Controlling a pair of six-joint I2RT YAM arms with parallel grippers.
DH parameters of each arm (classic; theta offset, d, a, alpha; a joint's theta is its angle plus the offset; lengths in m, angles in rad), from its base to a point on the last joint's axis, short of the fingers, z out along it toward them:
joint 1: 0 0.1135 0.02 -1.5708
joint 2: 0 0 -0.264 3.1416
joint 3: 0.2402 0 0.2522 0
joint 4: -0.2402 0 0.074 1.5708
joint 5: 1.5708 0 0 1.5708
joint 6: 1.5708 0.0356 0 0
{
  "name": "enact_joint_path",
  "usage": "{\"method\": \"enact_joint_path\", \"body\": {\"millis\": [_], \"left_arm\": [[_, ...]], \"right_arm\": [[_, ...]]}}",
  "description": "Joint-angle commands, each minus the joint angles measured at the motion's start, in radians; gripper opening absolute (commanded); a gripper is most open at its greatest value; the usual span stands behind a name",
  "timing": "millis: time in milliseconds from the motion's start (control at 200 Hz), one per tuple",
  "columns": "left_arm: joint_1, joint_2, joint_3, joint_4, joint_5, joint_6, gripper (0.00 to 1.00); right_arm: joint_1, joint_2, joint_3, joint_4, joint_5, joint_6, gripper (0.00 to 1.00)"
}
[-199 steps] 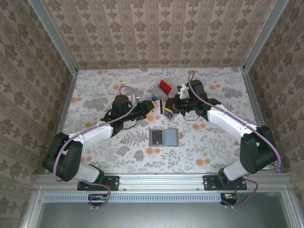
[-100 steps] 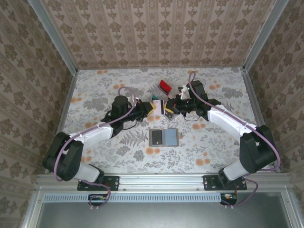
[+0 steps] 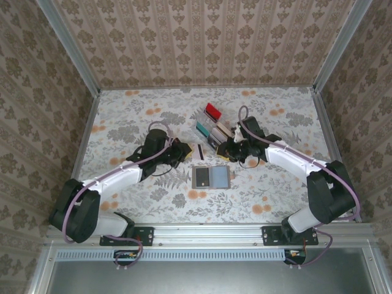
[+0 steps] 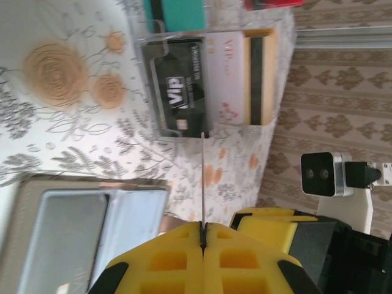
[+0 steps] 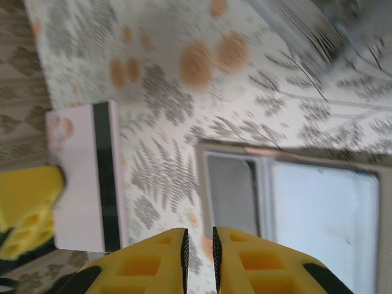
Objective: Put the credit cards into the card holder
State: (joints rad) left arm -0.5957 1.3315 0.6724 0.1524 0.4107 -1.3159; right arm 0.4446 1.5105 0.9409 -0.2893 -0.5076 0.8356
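White card [image 5: 86, 184] with a black stripe is clamped by the left gripper [image 4: 203, 229], near the far edge of the open grey card holder [image 3: 211, 177]. The right gripper [image 5: 199, 237] is seen empty, its fingers slightly apart.

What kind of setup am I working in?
Likely a boxed-in lab test cell: wallpapered panels in aluminium framing, a floral-covered table, left arm and right arm on a front rail.

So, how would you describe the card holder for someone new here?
On the floral table, look in the middle, nearer the arm bases than the clear rack. The card holder lies flat and open there; unlike the single cards, it shows two panels, grey and pale blue.
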Motion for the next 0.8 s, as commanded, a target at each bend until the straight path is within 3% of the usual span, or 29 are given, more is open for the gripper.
{"method": "enact_joint_path", "body": {"millis": [0,155,590,795], "left_arm": [[-0.03,-0.01,-0.034,-0.096,-0.057,0.016,0.0],[-0.063,0.011,-0.081,-0.063,-0.09,-0.069,0.0],[-0.127,0.092,-0.068,-0.018,-0.107,-0.094,0.0],[-0.151,0.112,-0.059,0.017,-0.116,0.022,0.0]], "right_arm": [[0.036,0.034,-0.026,-0.036,0.053,-0.037,0.21],[0.082,0.084,-0.029,-0.059,0.123,-0.057,0.2],[0.088,0.122,-0.056,-0.131,0.266,-0.122,0.19],[0.088,0.139,-0.072,-0.135,0.297,-0.139,0.19]]}}
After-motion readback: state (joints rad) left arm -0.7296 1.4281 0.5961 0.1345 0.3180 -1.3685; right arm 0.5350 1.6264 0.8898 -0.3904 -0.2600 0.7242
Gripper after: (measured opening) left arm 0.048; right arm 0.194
